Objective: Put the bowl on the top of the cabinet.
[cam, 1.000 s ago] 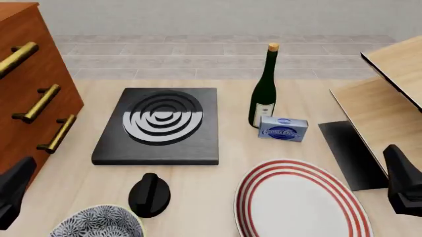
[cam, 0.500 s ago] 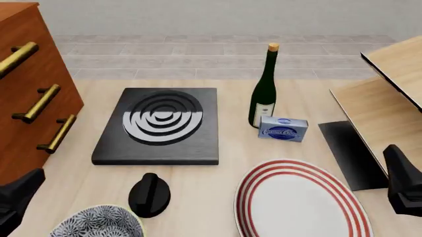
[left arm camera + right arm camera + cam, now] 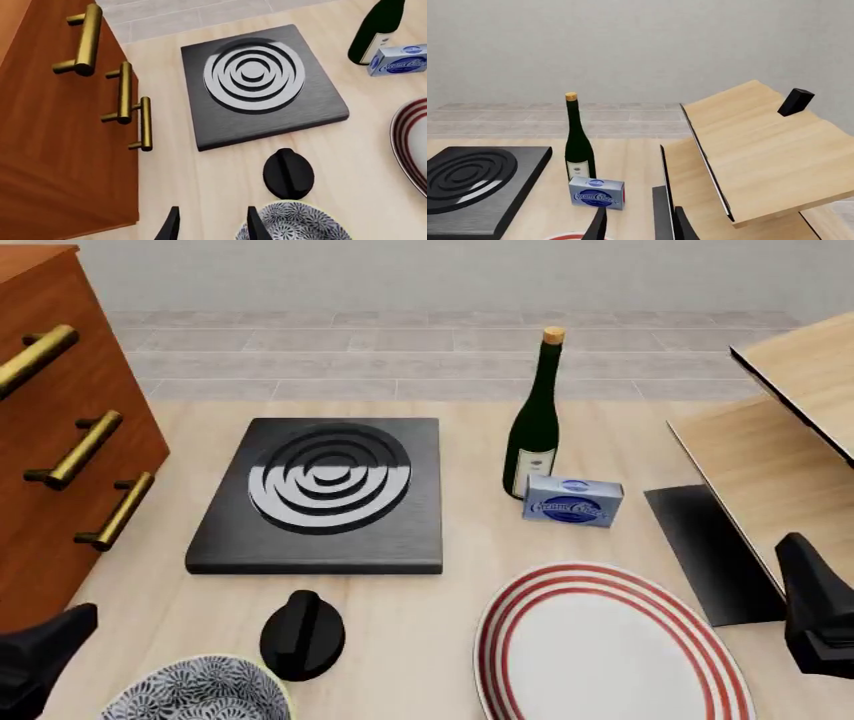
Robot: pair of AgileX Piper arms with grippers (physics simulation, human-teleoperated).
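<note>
The bowl (image 3: 198, 692), grey-and-white speckled, sits on the table at the front left, cut off by the frame's lower edge. It also shows in the left wrist view (image 3: 297, 224). The reddish-brown cabinet (image 3: 54, 430) with brass handles stands at the far left and also shows in the left wrist view (image 3: 60, 150). My left gripper (image 3: 40, 658) is low at the front left, beside the bowl and in front of the cabinet. Its fingers (image 3: 253, 225) are apart and empty, with one just beside the bowl's rim. My right gripper (image 3: 817, 605) is at the front right, open and empty (image 3: 639, 227).
A black burner plate (image 3: 320, 495) lies mid-table. A black knob-shaped object (image 3: 302, 633) sits just behind the bowl. A white plate with red rings (image 3: 607, 645), a wine bottle (image 3: 534, 425) and a blue box (image 3: 574, 500) stand to the right. A pale wood shelf unit (image 3: 787, 440) is at the right.
My left gripper has dropped lower and shifted slightly right, toward the bowl, in the front view. The right gripper and all objects have stayed still.
</note>
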